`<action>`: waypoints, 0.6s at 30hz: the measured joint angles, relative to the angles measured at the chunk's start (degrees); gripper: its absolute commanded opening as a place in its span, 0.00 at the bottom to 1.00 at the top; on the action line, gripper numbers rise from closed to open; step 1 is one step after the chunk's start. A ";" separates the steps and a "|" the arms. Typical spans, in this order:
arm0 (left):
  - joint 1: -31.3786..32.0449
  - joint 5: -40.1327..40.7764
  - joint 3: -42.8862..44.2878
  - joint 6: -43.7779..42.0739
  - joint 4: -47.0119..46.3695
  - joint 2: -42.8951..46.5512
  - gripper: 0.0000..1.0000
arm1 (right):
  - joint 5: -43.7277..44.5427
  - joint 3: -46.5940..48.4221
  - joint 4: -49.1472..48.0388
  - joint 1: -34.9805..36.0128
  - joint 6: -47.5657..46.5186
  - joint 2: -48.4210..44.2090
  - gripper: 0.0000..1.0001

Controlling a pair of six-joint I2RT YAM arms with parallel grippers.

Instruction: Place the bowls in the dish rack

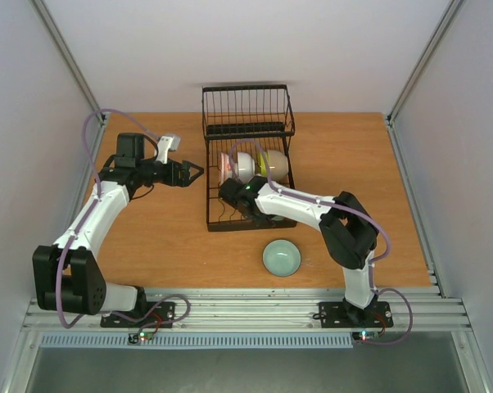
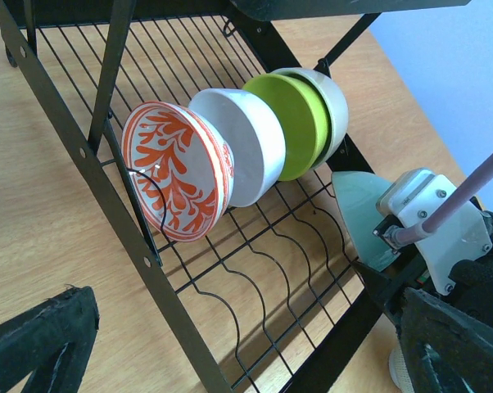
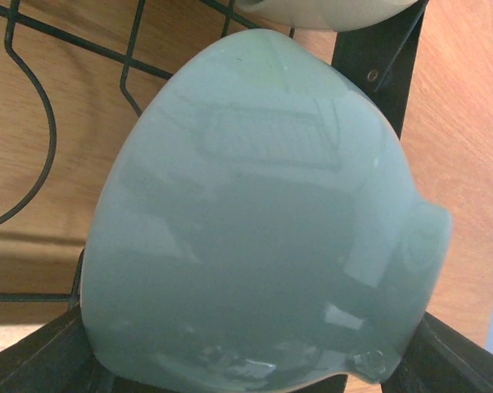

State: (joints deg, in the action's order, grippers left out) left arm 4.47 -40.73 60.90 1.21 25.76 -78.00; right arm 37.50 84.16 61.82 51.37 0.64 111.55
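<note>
The black wire dish rack (image 1: 248, 123) stands at the middle back. A red-orange patterned bowl (image 2: 177, 172), a white bowl (image 2: 251, 143), a yellow-green bowl (image 2: 296, 123) and a pale bowl (image 2: 335, 102) stand on edge in it. My right gripper (image 1: 230, 196) is shut on a pale celadon bowl (image 3: 246, 221), held on its side over the rack's near part, in front of that row. That bowl also shows in the left wrist view (image 2: 357, 209). A second celadon bowl (image 1: 281, 258) sits upright on the table. My left gripper (image 1: 196, 173) is open and empty beside the rack's left rail.
The rack's tall basket section (image 1: 248, 108) is at the far end. Its wavy base wires (image 2: 263, 286) in front of the patterned bowl hold nothing. Grey walls close in the wooden table (image 1: 165, 237) on both sides.
</note>
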 measured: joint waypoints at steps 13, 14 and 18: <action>0.00 0.02 0.00 -0.20 0.02 0.00 0.99 | 1.33 0.87 0.33 -0.04 -0.17 1.79 0.84; 0.00 0.02 0.00 -0.20 0.04 0.00 1.00 | 1.38 0.83 0.22 -0.04 -0.26 1.79 0.85; 0.00 0.02 0.00 -0.20 0.04 0.00 0.99 | 1.46 0.04 -3.23 0.07 -0.44 1.38 0.86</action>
State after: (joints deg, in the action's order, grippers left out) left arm 4.47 -40.71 60.90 1.02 25.80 -78.00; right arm 38.96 84.20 58.59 51.44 0.21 112.92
